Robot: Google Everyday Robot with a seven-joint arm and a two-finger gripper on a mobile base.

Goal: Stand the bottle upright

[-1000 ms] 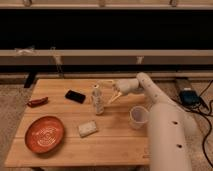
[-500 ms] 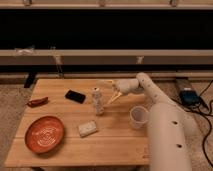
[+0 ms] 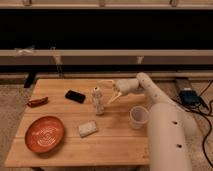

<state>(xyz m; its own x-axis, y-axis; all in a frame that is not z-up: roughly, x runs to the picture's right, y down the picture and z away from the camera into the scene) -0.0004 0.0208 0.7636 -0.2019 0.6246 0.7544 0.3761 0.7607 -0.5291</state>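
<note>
The small clear, crinkled bottle [image 3: 98, 101] with a pale cap stands upright near the middle of the wooden table [image 3: 120, 145]. My gripper [image 3: 106, 92] is just to the right of the bottle's upper part, level with its cap. Its two pale fingers [image 3: 113, 98] are spread apart and empty, with a small gap between them and the bottle. The white arm reaches in from the right.
A translucent whitish cup [image 3: 138, 117] stands right of the bottle, beside my arm. A black phone [image 3: 75, 96], a red packet [image 3: 37, 102], an orange-red plate [image 3: 44, 134] and a pale sponge-like block [image 3: 88, 129] lie on the table. Cables and a box [image 3: 189, 95] are on the floor at right.
The gripper has stayed in place to the right of the bottle. The bottle stays upright in the same spot.
</note>
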